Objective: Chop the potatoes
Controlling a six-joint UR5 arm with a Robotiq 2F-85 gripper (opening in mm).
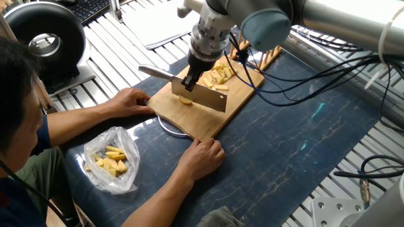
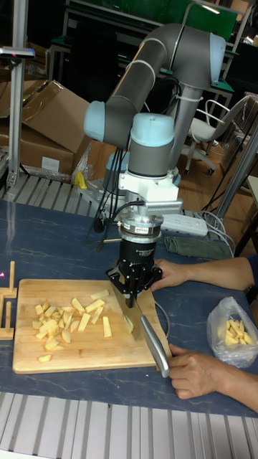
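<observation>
A wooden cutting board [image 1: 238, 94] [image 2: 29, 358] holds the potatoes. Several cut pale yellow pieces lie in a pile [image 1: 216, 74] [image 2: 66, 321], and one piece [image 1: 185, 100] sits at the blade's near side. My gripper [image 1: 191, 79] [image 2: 133, 292] is shut on a cleaver [image 1: 207, 96] [image 2: 147, 331], gripping it where blade meets handle. The blade's edge rests down on the board, beside the pile. The handle [image 1: 153, 70] [image 2: 159, 357] sticks out toward the person.
A person's hands [image 1: 129, 101] [image 1: 202, 157] hold the board's near end, close to the knife. A clear plastic bag [image 1: 112, 159] [image 2: 233, 331] of yellow pieces lies beside them. A wooden rack [image 1: 265, 53] and cables [image 1: 315, 75] lie beyond the board.
</observation>
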